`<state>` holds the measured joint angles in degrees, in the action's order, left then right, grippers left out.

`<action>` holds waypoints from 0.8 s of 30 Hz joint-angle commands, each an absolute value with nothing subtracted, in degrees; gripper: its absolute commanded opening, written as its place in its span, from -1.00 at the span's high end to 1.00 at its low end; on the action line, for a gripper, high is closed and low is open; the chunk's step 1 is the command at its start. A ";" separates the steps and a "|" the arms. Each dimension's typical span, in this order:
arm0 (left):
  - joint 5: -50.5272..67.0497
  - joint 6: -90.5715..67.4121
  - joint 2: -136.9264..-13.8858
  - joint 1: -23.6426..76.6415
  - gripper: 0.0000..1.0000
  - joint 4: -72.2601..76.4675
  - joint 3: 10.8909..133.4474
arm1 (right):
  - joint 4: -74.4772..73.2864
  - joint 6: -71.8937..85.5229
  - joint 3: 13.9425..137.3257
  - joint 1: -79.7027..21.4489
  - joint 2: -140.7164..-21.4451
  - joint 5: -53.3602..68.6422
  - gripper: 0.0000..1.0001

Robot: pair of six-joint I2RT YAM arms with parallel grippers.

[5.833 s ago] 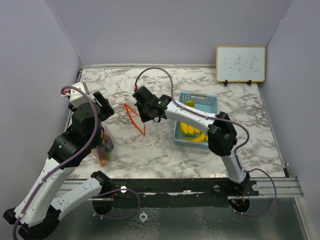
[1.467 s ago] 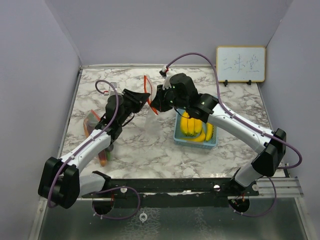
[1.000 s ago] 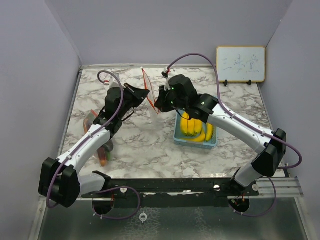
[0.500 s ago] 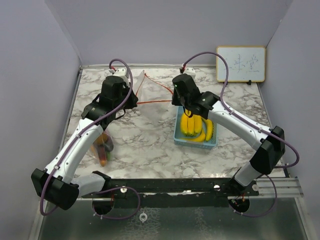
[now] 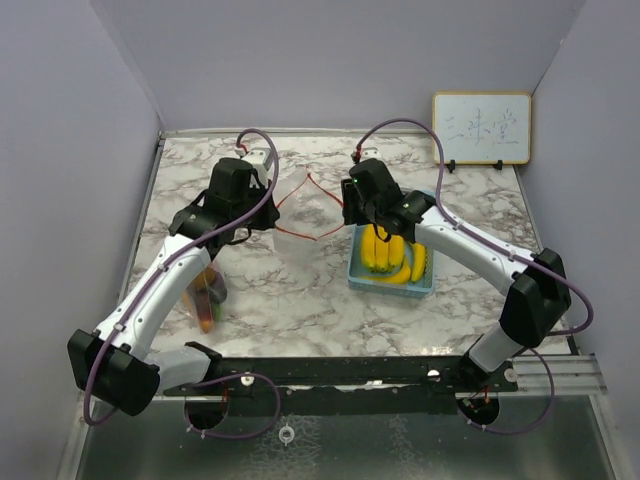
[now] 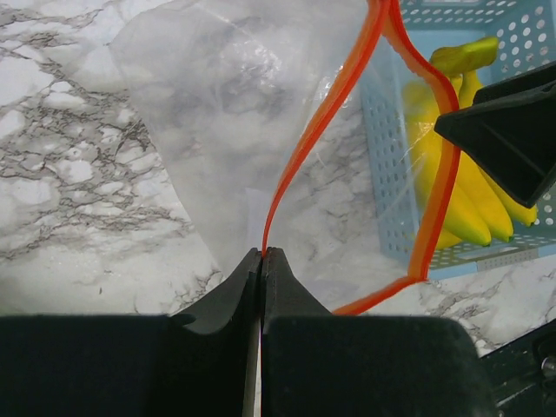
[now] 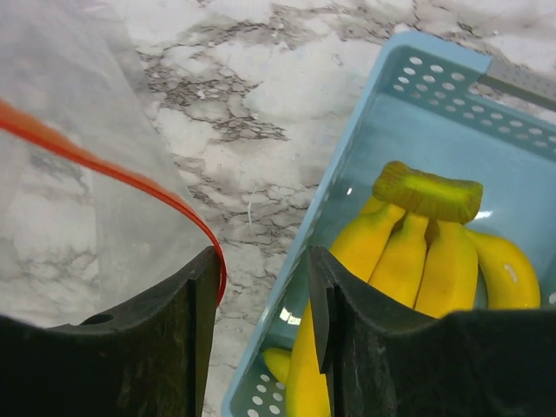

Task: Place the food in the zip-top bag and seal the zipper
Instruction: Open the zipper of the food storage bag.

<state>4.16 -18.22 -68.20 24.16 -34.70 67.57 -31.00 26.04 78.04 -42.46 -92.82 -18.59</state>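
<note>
The clear zip-top bag with an orange zipper hangs open in a loop between the two grippers. My left gripper is shut on the zipper rim, the bag spreading out beyond it. My right gripper stands open, and the orange rim curls against its left finger. A bunch of yellow bananas lies in the light-blue basket. Dark-green and orange-red food sits at the left, partly hidden under my left arm.
The basket stands right beside the bag's mouth, under my right gripper. A small whiteboard leans on the back wall at the right. Grey walls close the table on three sides.
My right gripper has opened and let go of the bag's rim. The zipper, stretched taut half a second ago, now sags in a loop. My left gripper keeps its hold.
</note>
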 commanded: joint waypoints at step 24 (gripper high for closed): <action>9.75 -18.88 -73.30 25.25 1.00 -26.83 69.53 | -26.17 15.71 76.93 -31.40 -84.23 -21.83 -0.81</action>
